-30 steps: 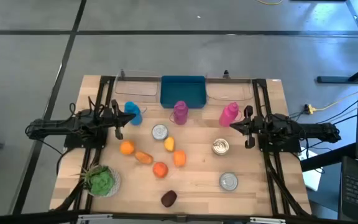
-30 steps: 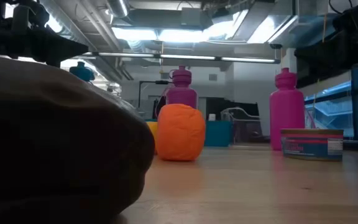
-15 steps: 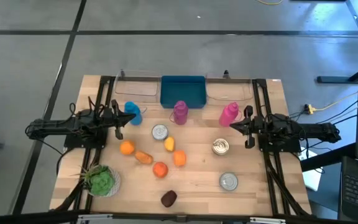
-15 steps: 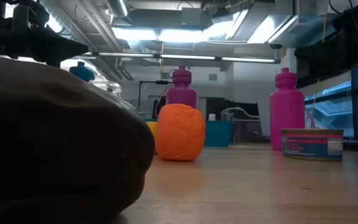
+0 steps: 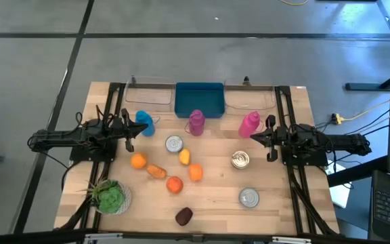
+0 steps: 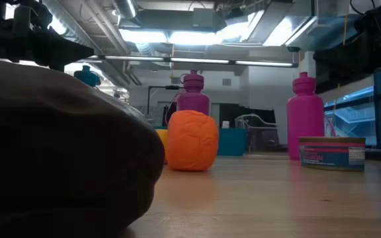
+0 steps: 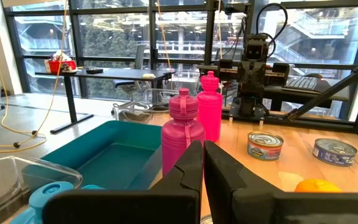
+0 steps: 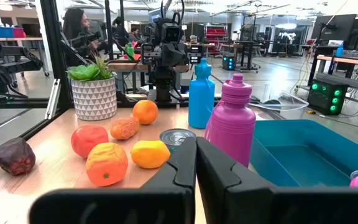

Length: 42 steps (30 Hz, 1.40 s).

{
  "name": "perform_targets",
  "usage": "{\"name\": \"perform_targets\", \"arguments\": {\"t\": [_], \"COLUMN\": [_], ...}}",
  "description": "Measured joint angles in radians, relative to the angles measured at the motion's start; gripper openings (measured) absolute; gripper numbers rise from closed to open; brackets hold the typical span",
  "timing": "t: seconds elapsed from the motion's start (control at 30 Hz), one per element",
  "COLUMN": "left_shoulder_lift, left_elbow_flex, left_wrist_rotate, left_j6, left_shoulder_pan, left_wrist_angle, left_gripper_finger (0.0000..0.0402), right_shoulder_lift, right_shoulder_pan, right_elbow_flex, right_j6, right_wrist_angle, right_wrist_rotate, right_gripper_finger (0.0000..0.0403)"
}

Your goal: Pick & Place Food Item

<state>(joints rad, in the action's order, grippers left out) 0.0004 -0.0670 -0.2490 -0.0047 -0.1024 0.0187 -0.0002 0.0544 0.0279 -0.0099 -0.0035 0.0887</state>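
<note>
High view: a teal bin [image 5: 199, 99] sits at the upper middle of the wooden surface [image 5: 215, 196], with nothing in it. Two clear containers [image 5: 148, 97] flank it; their contents cannot be told. Three bottles stand below the bin: one blue bottle [image 5: 144, 121], one purple bottle [image 5: 196, 122], one pink bottle [image 5: 249, 124]. Three tins [image 5: 174, 144] lie at centre and lower right. Five orange and yellow food pieces [image 5: 175, 184] cluster at the lower middle, one dark food piece [image 5: 184, 215] lies near the bottom edge, and a potted plant [image 5: 110, 196] stands at lower left. The left gripper [image 5: 133, 131] is at middle left, jaws closed on nothing, just above the leftmost orange piece. The right gripper [image 5: 254, 136] is at middle right, jaws closed and empty, well right of the food cluster.

Low view: the dark food piece [image 6: 58, 152] fills the left, an orange piece [image 6: 192, 141] stands at centre, a tin [image 6: 332, 153] at right.

Left wrist view: the bin [image 7: 114, 155] shows empty at lower left; the closed jaws point past the purple bottle [image 7: 183, 140].

Right wrist view: the food pieces [image 8: 107, 163] lie at left, beyond the closed jaws; a person [image 8: 78, 25] is at the upper left, in the room behind.
</note>
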Motion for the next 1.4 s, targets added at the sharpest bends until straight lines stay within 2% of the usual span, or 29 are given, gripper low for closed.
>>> {"name": "perform_targets", "arguments": {"t": [0.23,0.43,0.6,0.7,0.8,1.03,1.17,1.4], "left_shoulder_lift": [0.0,0.0,0.0,0.0,0.0,0.002,0.002,0.01], "left_elbow_flex": [0.0,0.0,0.0,0.0,0.0,0.0,0.0,0.0], "left_wrist_rotate": [0.0,0.0,0.0,0.0,0.0,0.009,0.02,0.136], "left_j6": [0.0,0.0,-0.001,-0.059,-0.123,-0.116,-0.143,-0.235], "left_shoulder_pan": [0.0,0.0,0.0,0.0,0.0,0.0,0.0,0.001], "left_wrist_angle": [0.0,0.0,0.013,0.029,0.039,0.098,0.103,0.12], "left_gripper_finger": [0.0008,0.0006,0.0008,0.0008,0.0006,0.0012,0.0023,0.0067], "right_shoulder_lift": [0.0,0.0,0.0,0.0,0.0,0.004,0.026,0.136], "right_shoulder_pan": [0.0,0.0,0.0,0.0,0.0,0.0,0.0,0.0], "right_elbow_flex": [0.0,0.0,0.0,0.0,0.0,0.0,0.0,0.0], "right_j6": [0.008,0.161,0.163,0.165,0.167,0.161,0.16,0.18], "right_wrist_angle": [0.011,0.021,0.041,0.045,0.093,0.248,0.298,0.414], "right_wrist_rotate": [0.0,0.0,0.0,0.004,0.005,0.004,0.001,-0.003], "right_gripper_finger": [0.0011,0.0011,0.0011,0.0011,0.0011,0.0011,0.0011,0.003]}}
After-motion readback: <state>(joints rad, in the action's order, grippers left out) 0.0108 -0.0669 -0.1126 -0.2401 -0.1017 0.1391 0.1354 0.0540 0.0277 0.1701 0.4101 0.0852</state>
